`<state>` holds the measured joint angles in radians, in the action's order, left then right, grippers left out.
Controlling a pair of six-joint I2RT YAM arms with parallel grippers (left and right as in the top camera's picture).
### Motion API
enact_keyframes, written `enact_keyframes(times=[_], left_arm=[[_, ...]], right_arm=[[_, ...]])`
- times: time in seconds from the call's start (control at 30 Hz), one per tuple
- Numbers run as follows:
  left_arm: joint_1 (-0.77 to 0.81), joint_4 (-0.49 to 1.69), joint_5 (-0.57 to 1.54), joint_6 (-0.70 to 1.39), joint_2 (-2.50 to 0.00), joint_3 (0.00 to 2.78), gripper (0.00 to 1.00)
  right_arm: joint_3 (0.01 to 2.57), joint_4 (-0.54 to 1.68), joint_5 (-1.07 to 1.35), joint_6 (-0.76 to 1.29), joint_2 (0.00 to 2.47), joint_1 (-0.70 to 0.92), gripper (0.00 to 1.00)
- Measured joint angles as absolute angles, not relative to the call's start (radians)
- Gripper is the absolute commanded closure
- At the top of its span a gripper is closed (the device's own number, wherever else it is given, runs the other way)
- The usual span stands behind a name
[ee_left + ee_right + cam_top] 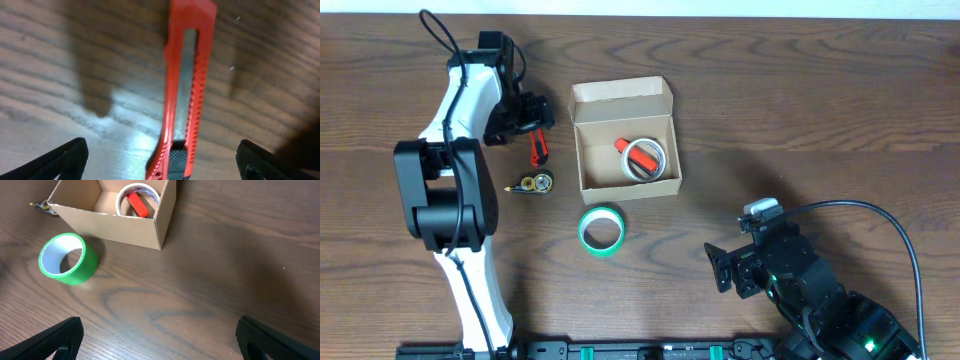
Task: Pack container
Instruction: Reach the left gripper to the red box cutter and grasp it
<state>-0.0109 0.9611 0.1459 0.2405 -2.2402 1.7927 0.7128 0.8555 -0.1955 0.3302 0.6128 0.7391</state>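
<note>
Two items, a pale tape roll and a red object within its ring, are held in the container, which is set open on the wooden table with its flap lid folded back; a green tape roll is seen just beside it. The left gripper is poised with jaws spread wide either side of a red utility knife, and the right gripper is likewise released and empty, well apart from the box. The cardboard is judged light, thin-walled and easily dented or slid, so it would best be braced at a side wall and closed by the flap's free edge
</note>
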Motion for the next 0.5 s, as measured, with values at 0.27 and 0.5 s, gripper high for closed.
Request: enact_keyframes(times=[0.27, 0.5], left_arm=[[0.029, 0.966, 0.146, 0.265, -2.315, 1.847, 0.0], [0.031, 0.966, 0.135, 0.293, -2.321, 1.848, 0.14]], right_arm=[[0.713, 0.855, -0.196, 0.33, 0.613, 0.739, 0.01], [0.713, 0.855, -0.196, 0.33, 0.613, 0.739, 0.01]])
